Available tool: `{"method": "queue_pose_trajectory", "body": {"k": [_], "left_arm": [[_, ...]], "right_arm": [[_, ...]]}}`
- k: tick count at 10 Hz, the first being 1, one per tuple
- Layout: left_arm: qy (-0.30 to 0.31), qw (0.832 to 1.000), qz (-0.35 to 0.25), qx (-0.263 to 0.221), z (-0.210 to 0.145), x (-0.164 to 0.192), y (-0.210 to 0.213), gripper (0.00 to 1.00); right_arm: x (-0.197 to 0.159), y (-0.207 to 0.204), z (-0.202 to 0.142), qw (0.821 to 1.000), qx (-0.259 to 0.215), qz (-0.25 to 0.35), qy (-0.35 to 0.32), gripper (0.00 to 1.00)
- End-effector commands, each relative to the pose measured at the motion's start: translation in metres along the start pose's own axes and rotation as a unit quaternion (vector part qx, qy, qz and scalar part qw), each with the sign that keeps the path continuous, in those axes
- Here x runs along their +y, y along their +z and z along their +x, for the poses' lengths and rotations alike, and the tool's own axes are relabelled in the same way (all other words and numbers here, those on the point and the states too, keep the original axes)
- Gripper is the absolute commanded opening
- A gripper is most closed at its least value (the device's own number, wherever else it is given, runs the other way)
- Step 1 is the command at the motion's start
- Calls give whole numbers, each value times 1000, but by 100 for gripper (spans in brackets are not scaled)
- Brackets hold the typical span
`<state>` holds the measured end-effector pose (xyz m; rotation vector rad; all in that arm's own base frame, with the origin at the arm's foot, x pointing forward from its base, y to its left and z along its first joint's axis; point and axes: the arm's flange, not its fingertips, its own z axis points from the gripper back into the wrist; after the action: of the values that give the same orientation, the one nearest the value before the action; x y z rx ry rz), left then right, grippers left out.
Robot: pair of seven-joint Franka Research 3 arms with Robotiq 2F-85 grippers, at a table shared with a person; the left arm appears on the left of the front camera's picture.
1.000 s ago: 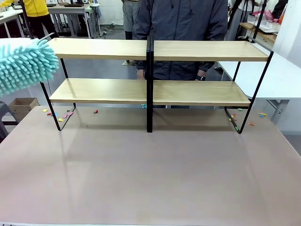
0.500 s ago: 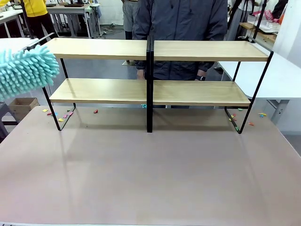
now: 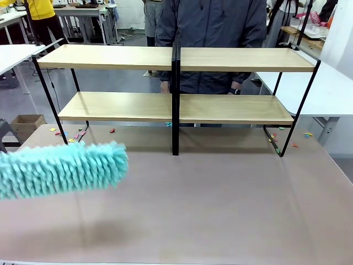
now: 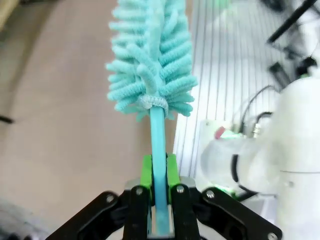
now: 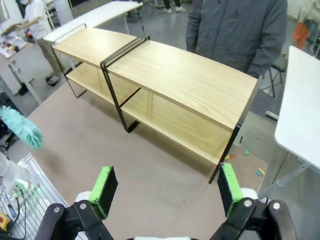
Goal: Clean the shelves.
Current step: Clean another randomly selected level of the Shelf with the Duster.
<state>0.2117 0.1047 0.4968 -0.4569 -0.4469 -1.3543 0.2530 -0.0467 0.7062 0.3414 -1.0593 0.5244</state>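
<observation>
The shelves [image 3: 176, 58] stand across the far half of the brown table [image 3: 209, 210]: two tiers of light-wood boards in a thin black frame. A fluffy teal duster [image 3: 60, 168] lies level, low over the table's front left, short of the rack. In the left wrist view my left gripper [image 4: 159, 172] is shut on the duster's teal handle [image 4: 157, 135], and the head [image 4: 150, 55] points away over the table edge. My right gripper [image 5: 166, 189] hangs high over the table, open with nothing between its green pads [image 5: 105, 187]. Below it are the shelves [image 5: 175, 75] and the duster [image 5: 22, 127].
A person in a dark jacket [image 3: 212, 22] stands close behind the shelves, hands near the lower board. Small coloured scraps [image 3: 69, 134] lie on the table by the rack's legs. A white table [image 3: 331, 88] stands at the right, a cardboard box [image 3: 27, 124] at the left.
The duster has come down from beside the top shelf's left end to a level pose low over the table's front left. The shelves and the person have not moved.
</observation>
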Motion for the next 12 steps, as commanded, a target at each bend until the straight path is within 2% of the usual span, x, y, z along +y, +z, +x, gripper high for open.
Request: {"method": "queue_pose_trajectory", "body": {"k": [1,2,3,4,5,6,7,8,9,11,12], "left_arm": [[37,999,12,18,30,3,-63,13],[33,999,-20,34,30,15,-46,13],[7,1000,-7,16,20,10,-10,13],[7,1000,-7,16,20,10,-10,13],[17,999,-18,35,35,22,-23,13],[66,993,36,86,42,26,-45,13],[80,991,29,105,46,37,-69,13],[105,986,50,117,51,53,-89,13],[120,986,30,115,53,68,-111,13],[138,982,38,124,54,97,-141,13],[147,978,63,135,52,113,-157,13]], "right_arm": [[1,0,1,1000,-4,3,1,100],[1,0,1,1000,-4,3,1,100],[1,0,1,1000,-4,3,1,100],[1,0,1,1000,-4,3,1,100],[1,0,1,1000,-4,3,1,100],[1,0,1,1000,-4,3,1,100],[1,0,1,1000,-4,3,1,100],[1,0,1,1000,-4,3,1,100],[1,0,1,1000,-4,3,1,100],[1,0,1,1000,-4,3,1,100],[1,0,1,1000,-4,3,1,100]]}}
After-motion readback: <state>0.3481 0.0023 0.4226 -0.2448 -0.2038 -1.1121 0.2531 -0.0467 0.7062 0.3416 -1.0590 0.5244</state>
